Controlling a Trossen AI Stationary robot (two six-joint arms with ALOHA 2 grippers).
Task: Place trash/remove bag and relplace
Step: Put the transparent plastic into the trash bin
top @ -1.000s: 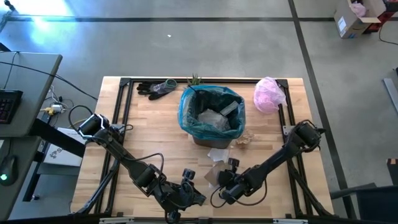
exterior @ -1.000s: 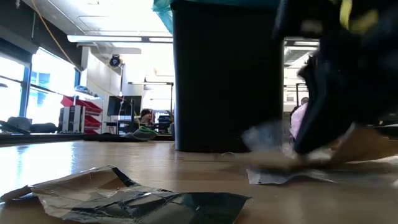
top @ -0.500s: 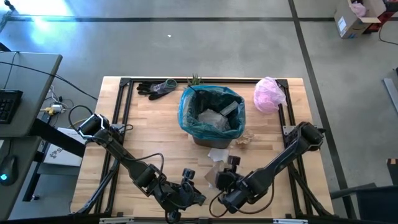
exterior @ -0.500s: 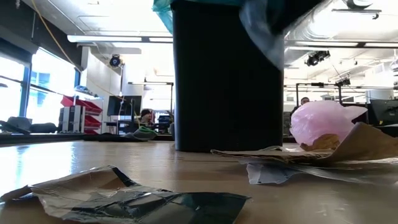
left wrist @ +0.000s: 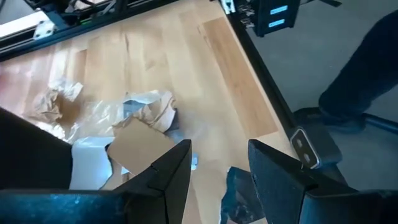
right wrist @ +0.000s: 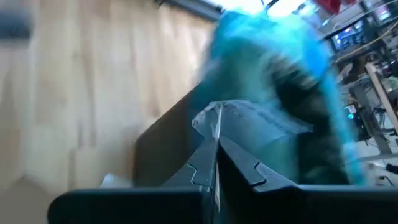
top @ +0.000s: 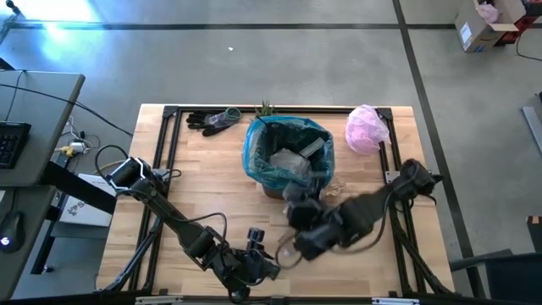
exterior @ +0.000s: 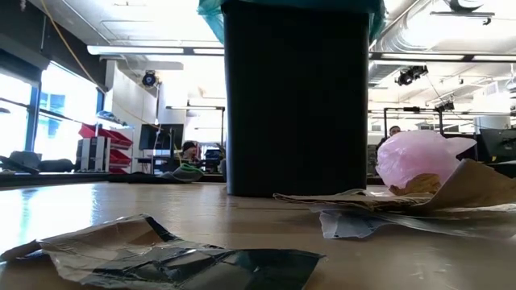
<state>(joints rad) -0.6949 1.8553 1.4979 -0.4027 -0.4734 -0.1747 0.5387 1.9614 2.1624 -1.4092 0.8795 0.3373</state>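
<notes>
A black bin (top: 288, 161) lined with the teal bag (top: 254, 152) stands at the table's middle, with trash inside. My right gripper (top: 298, 203) hovers just near of the bin, raised off the table and shut on a clear plastic wrapper (right wrist: 249, 121). My left gripper (left wrist: 217, 162) stays open by the near edge, above a silvery wrapper (exterior: 177, 258) that lies flat on the wood. Brown card (left wrist: 140, 146), white paper (exterior: 363, 224) and a brownish lump (top: 332, 188) lie on the table between the bin and the near edge. My right gripper pinches the clear wrapper by one edge (right wrist: 214, 134) between its two shut fingertips. The rest of the wrapper spreads out beyond the tips toward the bin, lifted clear of the table. The fingers slant downward, coming from the table's near right.
A pale pink bag (top: 366, 127) sits at the far right, dark gloves (top: 212, 120) at the far left, a small plant (top: 265, 108) behind the bin. A black frame (top: 161, 152) borders the tabletop. People sit far off in the room (exterior: 189, 151).
My right gripper has risen from the paper scraps on the table with the clear wrapper, moving up and toward the bin and rolling as it went. It has left the low view. The scraps on the table stay where they were.
</notes>
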